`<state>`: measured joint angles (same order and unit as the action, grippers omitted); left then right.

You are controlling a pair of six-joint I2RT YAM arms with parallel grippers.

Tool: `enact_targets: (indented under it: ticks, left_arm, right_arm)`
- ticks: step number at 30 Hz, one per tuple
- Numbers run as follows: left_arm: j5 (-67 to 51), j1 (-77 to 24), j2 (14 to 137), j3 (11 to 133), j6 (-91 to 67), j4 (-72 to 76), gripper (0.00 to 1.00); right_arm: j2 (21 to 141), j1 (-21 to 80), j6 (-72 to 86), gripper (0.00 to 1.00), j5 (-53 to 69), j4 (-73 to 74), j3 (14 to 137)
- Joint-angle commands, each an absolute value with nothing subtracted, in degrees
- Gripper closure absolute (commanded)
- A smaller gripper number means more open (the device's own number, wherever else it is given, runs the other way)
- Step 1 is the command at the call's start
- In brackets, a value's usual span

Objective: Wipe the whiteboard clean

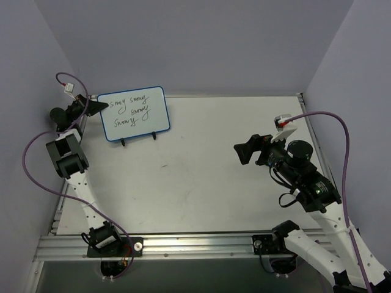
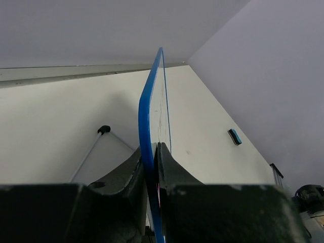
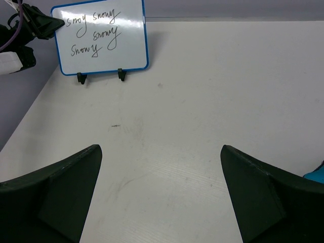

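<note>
Pale lilac walls close in a white table [image 1: 214, 183] on three sides, with the two arms bolted at its near edge. The left arm reaches along the left edge to the far left corner. The right arm hangs above the right half of the table, well apart from that corner.

At the far left corner the whiteboard [image 1: 134, 113] stands upright on its two black feet, its face turned toward the arms. The left gripper [image 2: 152, 152] has its jaws pinched on the board's blue frame at the left side, one finger on each face. The right gripper [image 1: 242, 154] has its jaws spread wide with nothing between them.

Black handwriting [image 1: 131, 110] covers the board in three lines, with no wiped patch to be seen, so the erasing itself has not begun. A small blue block [image 2: 234, 136], probably the eraser, lies on the table near the right edge, untouched. As I judge it, the board is only being steadied. The eraser is yet to be fetched, and then every line must be wiped.
</note>
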<state>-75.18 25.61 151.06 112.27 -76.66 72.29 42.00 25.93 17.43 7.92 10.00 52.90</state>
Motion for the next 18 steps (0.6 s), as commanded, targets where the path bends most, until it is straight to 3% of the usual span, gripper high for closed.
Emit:
enact_targets:
  ticks: [1, 12, 18]
  left_arm:
    - [-69.2, 26.5, 146.9, 112.5, -72.6, 80.1, 0.98]
    - [-70.5, 26.5, 149.1, 114.5, -77.7, 86.6, 0.98]
    - [-70.2, 26.6, 150.4, 109.9, -77.4, 90.9, 0.98]
  right_arm:
    - [41.6, 26.3, 16.3, 0.0, 6.9, 6.8, 52.6]
    - [41.7, 26.4, 16.4, 0.0, 6.6, 6.2, 51.9]
    - [41.1, 26.3, 16.5, 0.0, 6.9, 7.0, 52.6]
